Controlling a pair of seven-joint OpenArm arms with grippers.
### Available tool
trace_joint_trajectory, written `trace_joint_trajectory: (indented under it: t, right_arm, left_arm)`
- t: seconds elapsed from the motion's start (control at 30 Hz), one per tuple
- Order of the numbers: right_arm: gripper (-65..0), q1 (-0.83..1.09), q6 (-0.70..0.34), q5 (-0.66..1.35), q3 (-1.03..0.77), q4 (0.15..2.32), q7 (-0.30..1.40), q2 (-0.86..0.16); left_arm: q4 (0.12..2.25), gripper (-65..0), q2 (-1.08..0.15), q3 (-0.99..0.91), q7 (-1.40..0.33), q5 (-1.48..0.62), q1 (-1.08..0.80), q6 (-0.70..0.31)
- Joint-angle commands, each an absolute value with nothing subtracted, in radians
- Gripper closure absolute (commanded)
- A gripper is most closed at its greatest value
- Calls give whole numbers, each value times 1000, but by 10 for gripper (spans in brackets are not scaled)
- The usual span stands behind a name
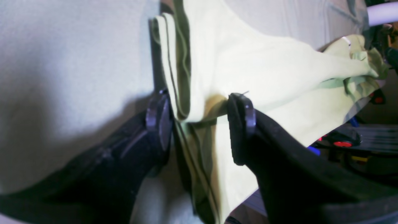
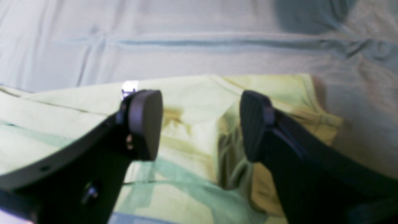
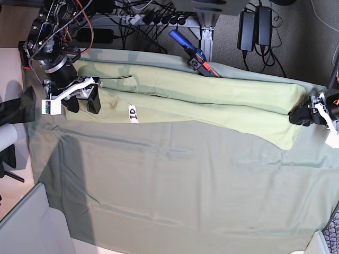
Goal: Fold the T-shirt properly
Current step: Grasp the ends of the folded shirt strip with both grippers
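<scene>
The pale yellow-green T-shirt (image 3: 212, 95) lies stretched in a long folded band across the far part of the table. My left gripper (image 3: 304, 117) is at the band's right end. In the left wrist view its jaws (image 1: 199, 121) are part open around the shirt's folded edge (image 1: 248, 62). My right gripper (image 3: 82, 103) is at the band's left end. In the right wrist view it (image 2: 200, 124) is open and empty just above the shirt (image 2: 192, 102). The white neck tag (image 2: 130, 85) lies by its left finger and also shows in the base view (image 3: 132, 112).
The grey-green tablecloth (image 3: 185, 185) covers the table, with creases near the front. A blue-and-red tool (image 3: 193, 53) lies at the table's far edge beside the shirt. Cables and power bricks (image 3: 254, 26) lie on the floor beyond.
</scene>
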State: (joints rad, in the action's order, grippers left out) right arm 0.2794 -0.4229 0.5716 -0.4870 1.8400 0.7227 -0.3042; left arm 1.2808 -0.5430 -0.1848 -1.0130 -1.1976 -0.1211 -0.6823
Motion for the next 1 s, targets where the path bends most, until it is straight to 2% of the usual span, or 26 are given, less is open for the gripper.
trace_joint_trajectory:
  t: [0.0,0.43,0.9,0.97]
  right_arm:
    - [-386,273,-424,583,-495,1857,700,-318]
    - [-386,273,-424,583,-495,1857,700,-318]
    - [-386,273,-424,583,-495,1857,700,-318]
    - [-386,273,-424,583,-495,1857,700,-318]
  left_arm:
    - [1295,-320,-560,-191,-1014,-1204,-112,-698]
    - [1295,-320,-559,-191,-1015,-1205,-112,-698]
    - [1295,-319,-492,-189,-1045,-1201,-112,-698]
    - [1295,-266,-485,-189,-1016,-1201,-112,-698]
